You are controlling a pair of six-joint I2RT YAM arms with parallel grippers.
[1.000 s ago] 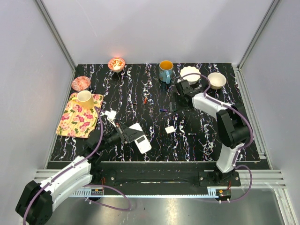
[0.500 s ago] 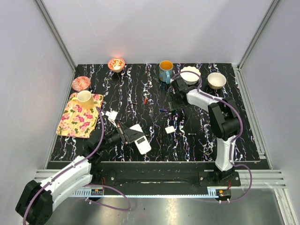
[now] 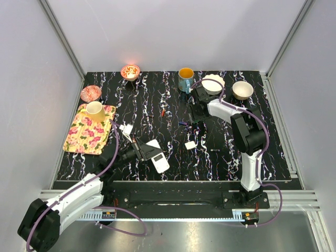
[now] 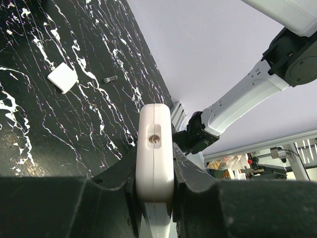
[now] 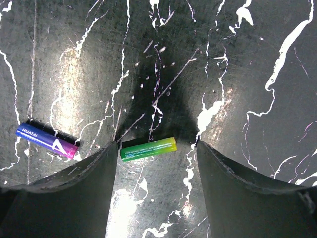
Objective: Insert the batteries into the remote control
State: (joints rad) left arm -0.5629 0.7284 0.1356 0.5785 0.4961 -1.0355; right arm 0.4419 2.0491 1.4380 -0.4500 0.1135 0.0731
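My left pincer (image 4: 155, 171) is pinched tight on the white remote control (image 4: 155, 139), by the near edge of the table (image 3: 273, 136), left of middle. My right pincer (image 5: 156, 147) stands spread over the table's far half, right of middle. It has one finger on each side of a green battery (image 5: 146, 148) lying flat, and a blue-purple battery (image 5: 47, 140) lies just outside one finger.

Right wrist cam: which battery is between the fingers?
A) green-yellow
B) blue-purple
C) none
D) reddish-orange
A: the green-yellow battery lies in the gap between the right arm's fingers, while the blue-purple battery lies outside them.
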